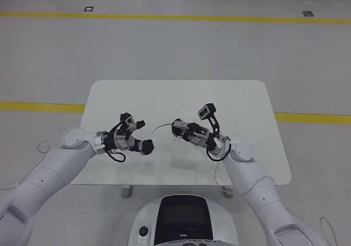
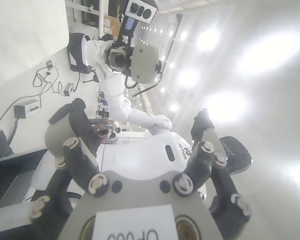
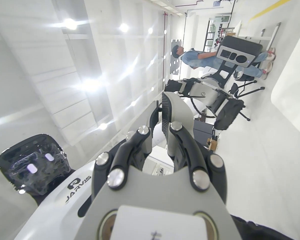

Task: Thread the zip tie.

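Grey hall floor [image 1: 40,55] surrounds the white table [image 1: 243,98]. Above it the left gripper [image 1: 143,135] gapes wide, empty. The right gripper [image 1: 175,128] is pinched onto the zip tie [image 1: 163,126], whose thin, light, springy-looking tail juts toward the left gripper; it is probably slippery and best gripped near its tip.
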